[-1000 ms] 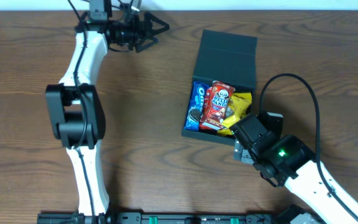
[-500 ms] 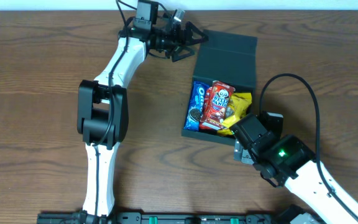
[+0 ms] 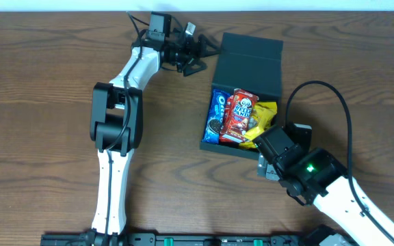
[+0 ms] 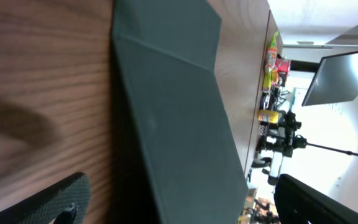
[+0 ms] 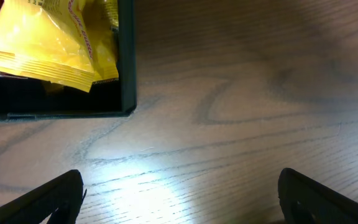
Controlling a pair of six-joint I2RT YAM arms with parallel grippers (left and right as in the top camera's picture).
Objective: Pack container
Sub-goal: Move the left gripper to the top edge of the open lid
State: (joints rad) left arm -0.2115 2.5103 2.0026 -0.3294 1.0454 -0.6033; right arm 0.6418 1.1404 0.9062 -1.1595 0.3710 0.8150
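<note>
The container [image 3: 213, 145], a dark teal-green square box, lies open right of centre with its flap lid [image 3: 250, 58] folded back. Inside lie a blue Oreo packet [image 3: 217, 115], a red packet [image 3: 239, 115] and a yellow packet [image 3: 263, 117]. My left gripper [image 3: 209, 53] is open at the lid's left edge. In the left wrist view the lid [image 4: 179, 112] runs between its fingers [image 4: 185, 211]. My right gripper [image 3: 273, 147] is open and empty at the box's front right corner. The right wrist view shows its fingers [image 5: 182, 205] over bare wood, with the yellow packet [image 5: 48, 43] and the box wall [image 5: 127, 62].
The wooden table [image 3: 40, 137] stretches to the left and front of the box. The right arm's black cable [image 3: 320, 89] loops over the table to the right of the box. The table's back edge is just behind the lid.
My left arm has swung right along the back of the table, a short way to the lid's left edge. The right arm and the packets have not moved.
</note>
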